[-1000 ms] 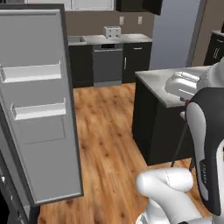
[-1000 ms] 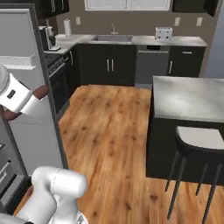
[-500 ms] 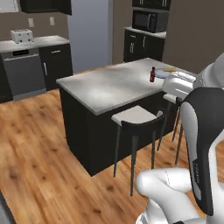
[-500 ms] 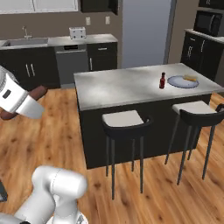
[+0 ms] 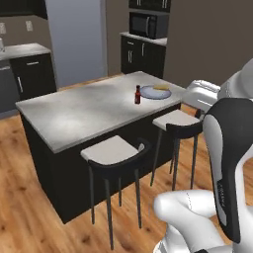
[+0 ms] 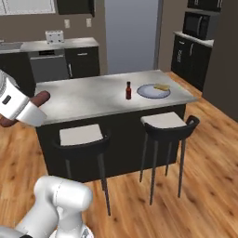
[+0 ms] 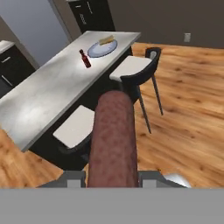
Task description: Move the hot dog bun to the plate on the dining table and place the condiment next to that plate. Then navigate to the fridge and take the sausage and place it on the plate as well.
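Observation:
My gripper (image 7: 112,176) is shut on the sausage (image 7: 113,139), a dark red-brown cylinder that rises big in the middle of the hand view. From the right base view the sausage (image 6: 40,98) sticks out of the white hand at the far left, short of the dining table (image 6: 88,100). On the table's far right end lies the pale blue-grey plate (image 6: 149,92) with the hot dog bun (image 6: 161,86) on it. Just left of that plate stands the condiment (image 6: 128,90), a dark red bottle. The left base view also shows plate (image 5: 150,93), bun (image 5: 160,87) and bottle (image 5: 138,94). The fridge is out of view.
Two black stools with white seats (image 6: 81,135) (image 6: 163,120) stand along the near side of the island. Black cabinets with a microwave (image 6: 196,24) line the right wall. A counter with a toaster (image 6: 55,36) runs along the back. Wooden floor lies open to the right.
The whole picture has swung: the base has turned and the island now sits nearer and more central. The sausage stays in the shut gripper.

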